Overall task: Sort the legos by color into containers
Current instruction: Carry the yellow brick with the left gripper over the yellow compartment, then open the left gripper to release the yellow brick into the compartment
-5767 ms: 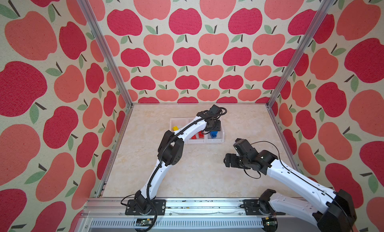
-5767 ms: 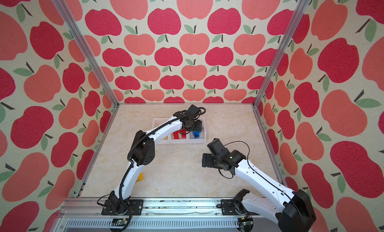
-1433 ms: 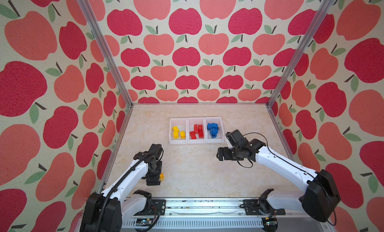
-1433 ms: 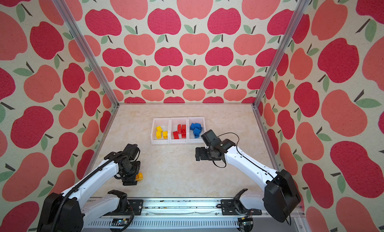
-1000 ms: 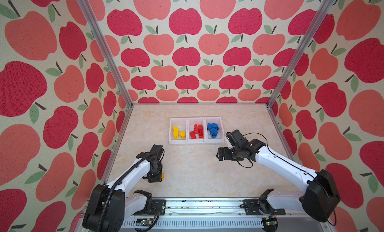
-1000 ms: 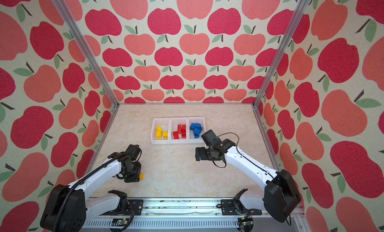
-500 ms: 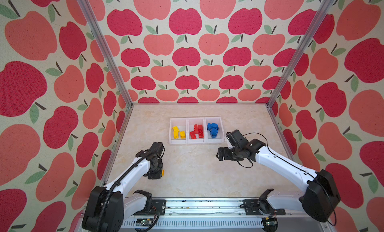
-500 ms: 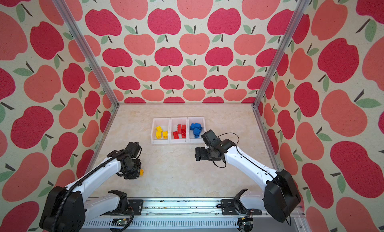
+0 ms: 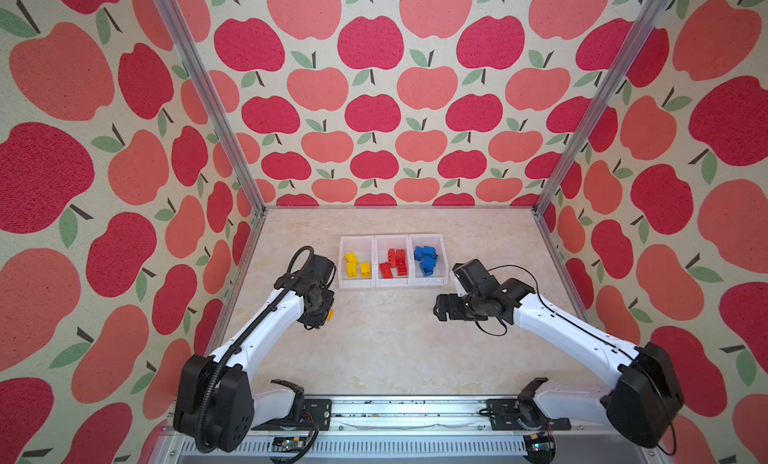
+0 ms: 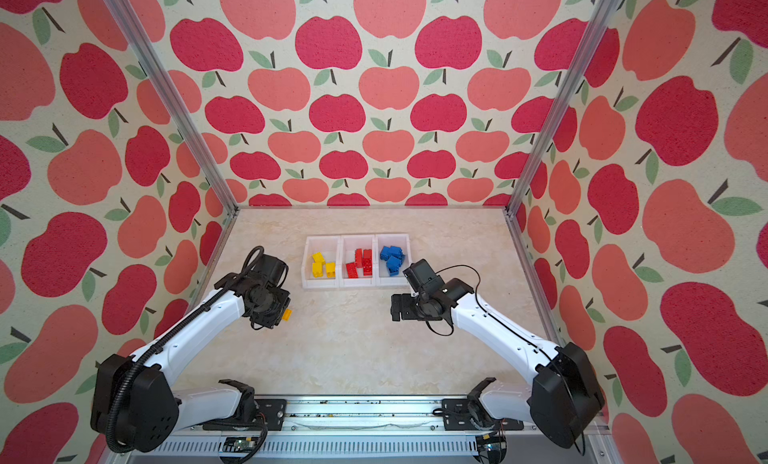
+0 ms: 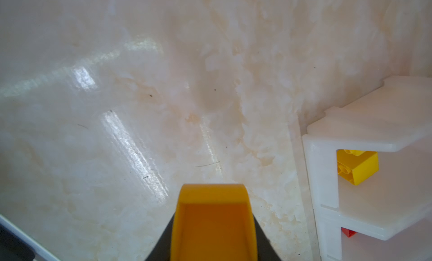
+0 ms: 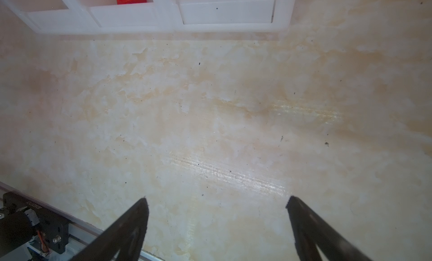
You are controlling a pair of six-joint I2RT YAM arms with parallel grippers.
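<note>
Moved: left gripper point(image 9: 326, 315) closer to containers point(image 9: 357, 283) at 1 o'clock | we pinch yellow lego point(image 11: 214, 222) to bin it with the yellows | right gripper point(image 12: 216, 215) spread, waiting.

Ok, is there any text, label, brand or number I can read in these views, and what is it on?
No text reads clearly in any view.
White lettering on the black bracket, right wrist view: too blurred to read.
The legos and containers: no markings visible.
</note>
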